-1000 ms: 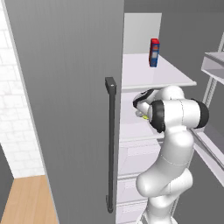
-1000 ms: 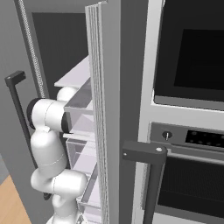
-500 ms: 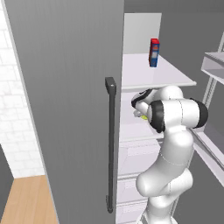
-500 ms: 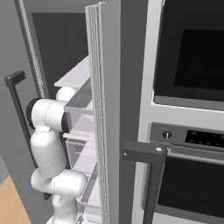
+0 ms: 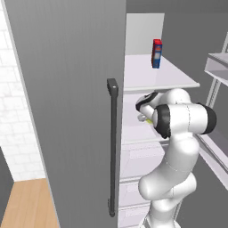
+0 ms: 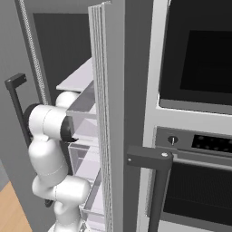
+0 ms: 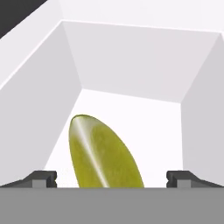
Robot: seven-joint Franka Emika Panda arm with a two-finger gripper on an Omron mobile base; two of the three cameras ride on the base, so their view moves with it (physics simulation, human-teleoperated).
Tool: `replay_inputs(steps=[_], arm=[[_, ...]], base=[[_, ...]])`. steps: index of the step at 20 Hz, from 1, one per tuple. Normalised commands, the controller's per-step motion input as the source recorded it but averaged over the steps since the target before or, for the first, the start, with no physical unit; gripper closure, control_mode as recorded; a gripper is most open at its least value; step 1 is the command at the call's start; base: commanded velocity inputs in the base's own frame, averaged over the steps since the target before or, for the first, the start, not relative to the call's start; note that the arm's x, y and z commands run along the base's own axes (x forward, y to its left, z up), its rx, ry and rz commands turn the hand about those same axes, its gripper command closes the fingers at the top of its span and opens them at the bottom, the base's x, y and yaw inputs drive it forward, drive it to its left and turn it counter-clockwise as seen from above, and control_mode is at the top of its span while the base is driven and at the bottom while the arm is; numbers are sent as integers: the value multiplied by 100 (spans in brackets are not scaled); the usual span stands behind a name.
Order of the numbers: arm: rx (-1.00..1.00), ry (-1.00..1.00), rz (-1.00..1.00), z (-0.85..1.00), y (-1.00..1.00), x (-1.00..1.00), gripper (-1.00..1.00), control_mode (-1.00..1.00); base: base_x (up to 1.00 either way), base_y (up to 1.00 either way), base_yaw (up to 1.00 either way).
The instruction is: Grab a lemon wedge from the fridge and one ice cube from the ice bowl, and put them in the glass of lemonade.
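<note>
The fridge (image 5: 67, 89) stands open, its grey door filling the left half of the left base view with a dark vertical bar handle (image 5: 112, 147) down its edge. Inside, at the upper right of that frame, a blue-and-red box (image 5: 156, 53) stands upright on a white shelf (image 5: 156, 78); any writing on it is too small to read. Below that shelf the white arm reaches inward, and a sliver of yellow, the lemon wedge (image 5: 146, 119), shows just beside the wrist at the centre of the frame.

In the hand view the lemon wedge (image 7: 105, 155) lies on the white floor of a shelf compartment with white walls on the left, right and back. It sits at the lower centre of the frame, slightly left of the middle, its greenish-yellow rind facing the camera with a pale streak along it. The tool (image 7: 111, 177) is released, its two dark fingertips (image 7: 41, 178) spread wide at the bottom corners, with the wedge between them and touching neither.

In the right base view the edge of the second fridge door (image 6: 106, 113) runs down the middle of the frame. Clear door bins (image 6: 84, 118) sit to its left, with nothing visible inside them. A black wall oven (image 6: 195, 113) fills the right side; its control panel markings are too small to read.
</note>
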Motion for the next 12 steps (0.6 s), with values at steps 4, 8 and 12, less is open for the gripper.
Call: replay_inputs(steps=[4, 8, 12], arm=[[0, 0, 0, -17, 0, -7, -100, -100], [0, 0, 0, -18, 2, 0, -100, -100], [0, 0, 0, -16, 4, 0, 100, -100]], base=[[0, 0, 0], [0, 0, 0], [0, 0, 0]])
